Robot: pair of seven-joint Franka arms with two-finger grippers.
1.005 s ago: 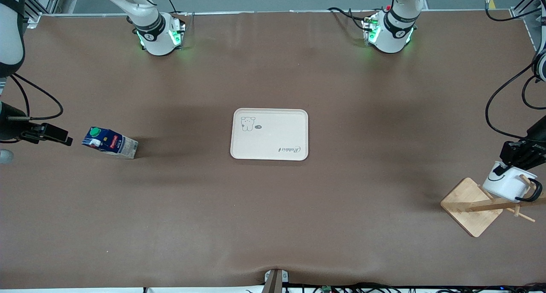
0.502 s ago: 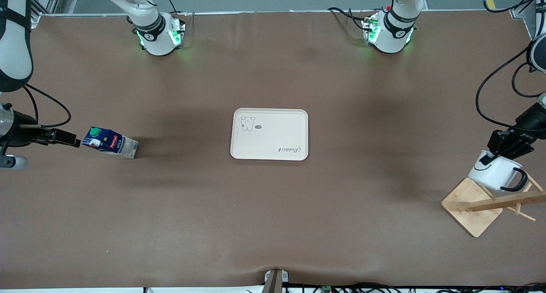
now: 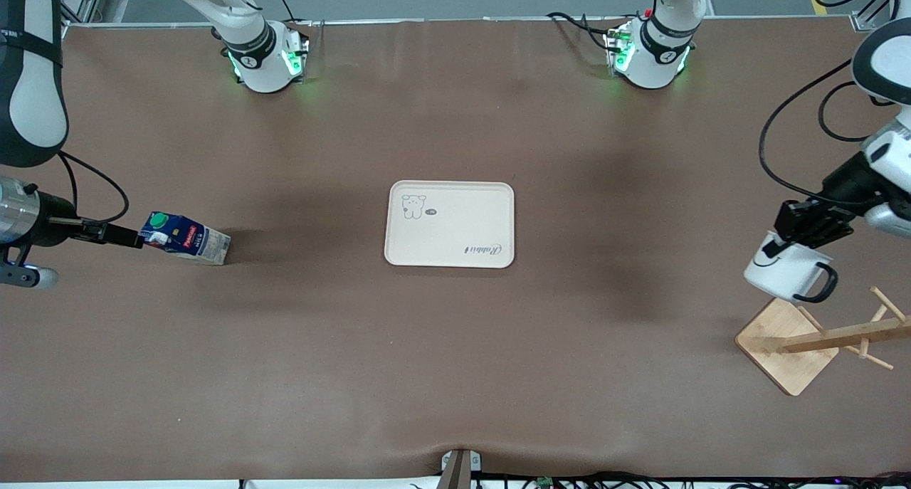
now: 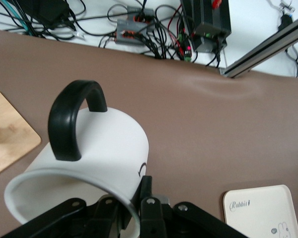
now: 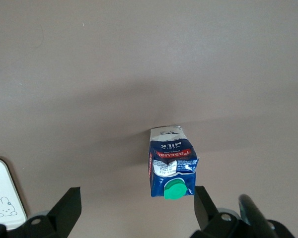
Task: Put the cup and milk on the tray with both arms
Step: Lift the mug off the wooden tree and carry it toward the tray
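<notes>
The cream tray [image 3: 450,223] lies at the table's middle; its corner shows in the left wrist view [image 4: 260,210] and the right wrist view [image 5: 2,203]. My left gripper [image 3: 808,225] is shut on the rim of the white cup [image 3: 786,270] and holds it tilted in the air, over the table just beside the wooden rack. In the left wrist view the gripper [image 4: 131,198] pinches the cup [image 4: 99,148]. The milk [image 3: 186,238] stands toward the right arm's end. My right gripper [image 3: 121,235] is open well above its top. In the right wrist view the milk [image 5: 171,166] shows beyond the tip of one finger.
A wooden rack [image 3: 786,346] with a square base and bare pegs stands near the left arm's end, nearer to the front camera than the held cup; its base shows in the left wrist view [image 4: 7,134]. Cables hang by both arms.
My left gripper has lifted the cup off the rack's peg and carried it away from the rack toward the table's middle. My right gripper has moved down toward the milk but is still well above it.
</notes>
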